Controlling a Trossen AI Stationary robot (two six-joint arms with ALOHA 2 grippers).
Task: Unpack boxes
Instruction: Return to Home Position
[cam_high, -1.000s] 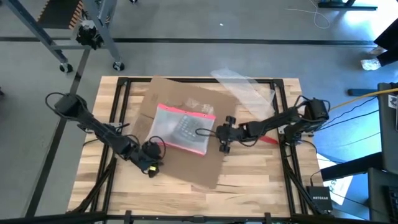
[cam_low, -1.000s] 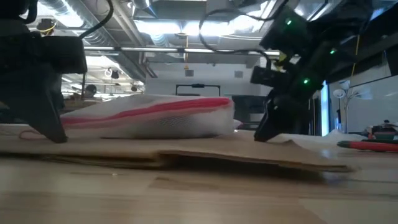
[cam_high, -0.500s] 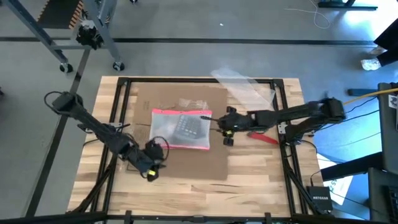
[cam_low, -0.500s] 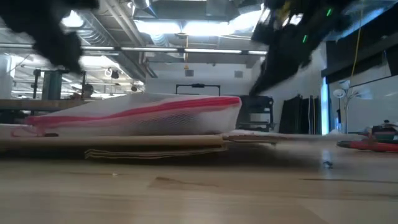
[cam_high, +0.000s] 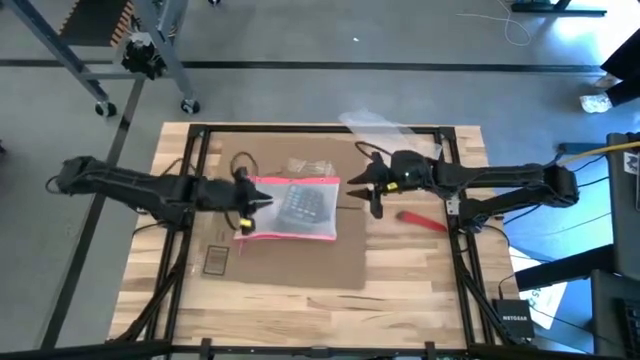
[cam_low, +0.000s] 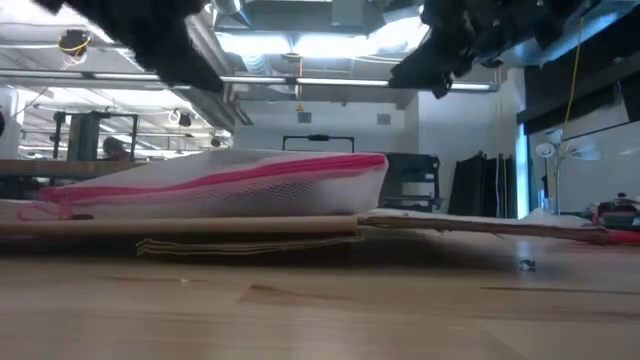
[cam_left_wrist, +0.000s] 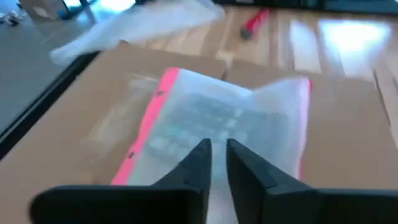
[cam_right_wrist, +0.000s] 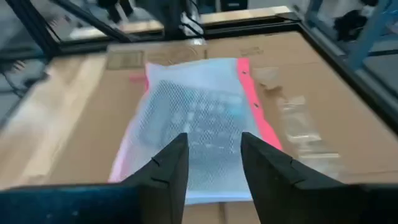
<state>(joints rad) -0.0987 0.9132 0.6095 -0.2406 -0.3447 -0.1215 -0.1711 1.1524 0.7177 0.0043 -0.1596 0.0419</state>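
Lying flat, cardboard box (cam_high: 300, 250) beneath both raised jaws, left nearly closed, right parted, empty

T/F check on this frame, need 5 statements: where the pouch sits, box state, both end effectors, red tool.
1. The pouch lies on top of the cardboard box. True.
2. The cardboard box stands upright with its flaps open. False: it lies flattened on the table.
3. The left end effector hangs over the pouch's edge. True.
4. The right end effector is clamped on the pouch. False: its fingers are apart with nothing between them, raised beside the pouch.
5. The red tool sits inside the pouch. False: it lies on the table beside the box.
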